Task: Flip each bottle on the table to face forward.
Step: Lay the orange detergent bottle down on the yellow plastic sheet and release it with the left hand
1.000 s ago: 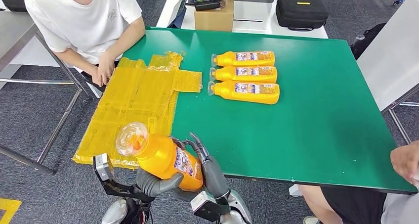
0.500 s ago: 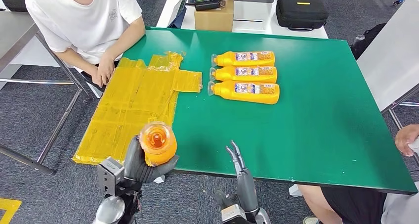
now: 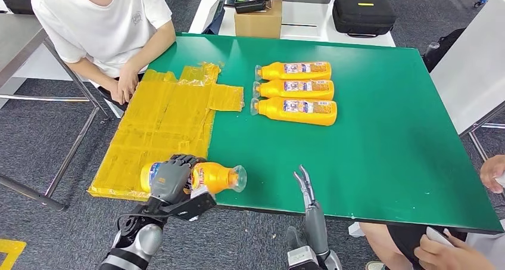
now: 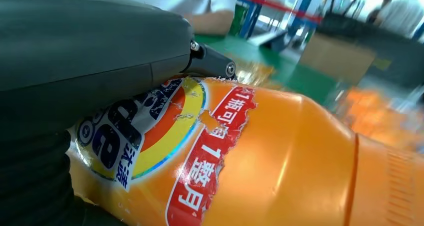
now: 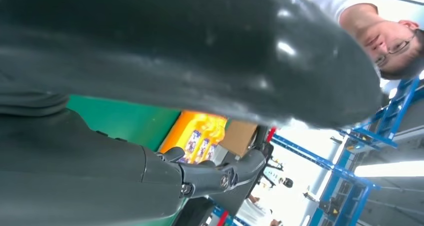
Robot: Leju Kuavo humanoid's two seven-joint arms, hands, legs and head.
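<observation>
My left hand (image 3: 170, 179) grips an orange bottle (image 3: 215, 177) around its middle. The bottle is held sideways above the table's near left edge, cap pointing right. The left wrist view shows the bottle (image 4: 280, 161) close up, its torn label under my thumb. My right hand (image 3: 309, 201) hangs off the near edge with straight fingers and holds nothing. Three more orange bottles lie side by side in mid-table, labels up, caps to the left: the far one (image 3: 293, 70), the middle one (image 3: 294, 89) and the near one (image 3: 296, 110). The right wrist view catches these bottles (image 5: 201, 138) small and blurred.
Yellow sheeting (image 3: 161, 124) covers the left part of the green table (image 3: 381, 145). A person in a white shirt (image 3: 101, 25) sits at the far left corner. Another person's hands (image 3: 491, 174) are at the right edge. A cardboard box (image 3: 258, 21) and a black case (image 3: 363, 14) stand behind.
My left hand has turned the bottle from cap-toward-the-camera to sideways, cap to the right, and lowered it towards the table edge. My right hand let go earlier and drew off to the right.
</observation>
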